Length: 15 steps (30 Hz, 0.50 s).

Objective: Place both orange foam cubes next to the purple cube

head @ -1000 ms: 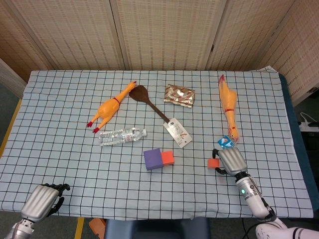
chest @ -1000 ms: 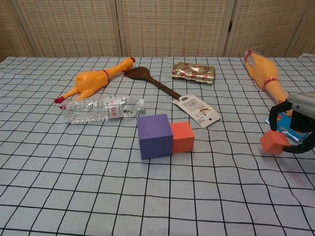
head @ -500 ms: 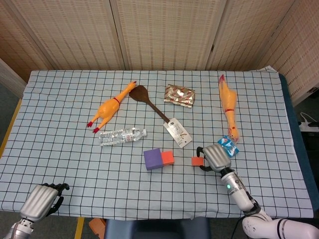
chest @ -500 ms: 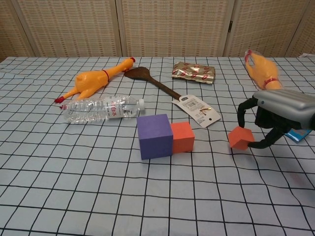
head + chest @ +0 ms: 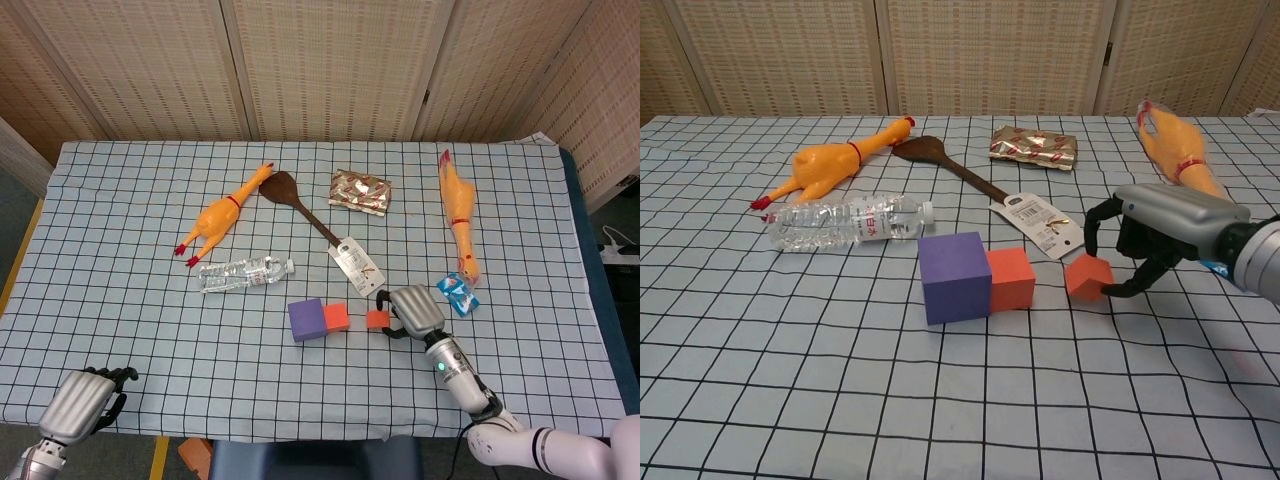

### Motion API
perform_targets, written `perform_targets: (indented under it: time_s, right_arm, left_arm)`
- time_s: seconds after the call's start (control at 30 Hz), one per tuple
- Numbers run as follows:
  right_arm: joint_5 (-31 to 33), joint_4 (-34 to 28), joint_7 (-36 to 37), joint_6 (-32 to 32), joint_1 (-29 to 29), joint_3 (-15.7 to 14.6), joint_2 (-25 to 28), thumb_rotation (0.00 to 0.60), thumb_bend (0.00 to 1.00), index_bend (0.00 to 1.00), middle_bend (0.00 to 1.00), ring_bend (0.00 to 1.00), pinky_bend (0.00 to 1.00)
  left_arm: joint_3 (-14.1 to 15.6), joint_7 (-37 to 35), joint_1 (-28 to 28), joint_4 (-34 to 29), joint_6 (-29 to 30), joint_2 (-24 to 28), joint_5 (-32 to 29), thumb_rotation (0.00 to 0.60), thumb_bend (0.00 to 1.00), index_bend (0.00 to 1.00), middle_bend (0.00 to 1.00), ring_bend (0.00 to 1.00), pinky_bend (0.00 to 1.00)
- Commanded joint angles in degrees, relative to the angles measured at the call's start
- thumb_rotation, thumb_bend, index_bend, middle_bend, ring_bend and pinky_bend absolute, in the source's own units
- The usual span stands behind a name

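The purple cube (image 5: 306, 319) (image 5: 954, 277) sits near the middle of the table. One orange foam cube (image 5: 337, 317) (image 5: 1010, 279) rests against its right side. My right hand (image 5: 413, 310) (image 5: 1160, 236) holds the second orange foam cube (image 5: 377, 320) (image 5: 1088, 279) between its fingers, a short gap to the right of the first orange cube. Whether the held cube touches the cloth I cannot tell. My left hand (image 5: 84, 402) sits at the near left table edge, fingers curled in with nothing in them; only the head view shows it.
Behind the cubes lie a clear water bottle (image 5: 847, 221), a wooden spatula with a tag (image 5: 985, 187), an orange rubber chicken (image 5: 827, 166), a foil packet (image 5: 1034, 147), a second rubber chicken (image 5: 1176, 151) at the right, and a blue packet (image 5: 457, 293).
My right hand has carried the second orange cube leftward, from near the blue packet to just right of the first orange cube. The left hand has stayed put.
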Motion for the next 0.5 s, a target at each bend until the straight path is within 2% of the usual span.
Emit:
perform_targets:
  time_s: [0.03, 0.5]
  right_arm:
    - [-0.14, 0.84, 0.65, -0.20, 0.31, 0.13, -0.59, 0.600, 0.10, 0.55, 1.00, 0.88, 0.93]
    - [-1.22, 3.88, 4.36, -0.51, 1.43, 0.58, -3.17, 0.600, 0.10, 0.55, 1.00, 0.88, 0.93]
  left_arm:
    - [-0.01, 0.04, -0.01, 0.02, -0.03, 0.00, -0.03, 0.600, 0.50, 0.40, 0.53, 0.58, 0.60]
    - [0.05, 0.13, 0.04, -0.01, 0.04, -0.01, 0.10, 0.600, 0.50, 0.40, 0.53, 0.58, 0.60]
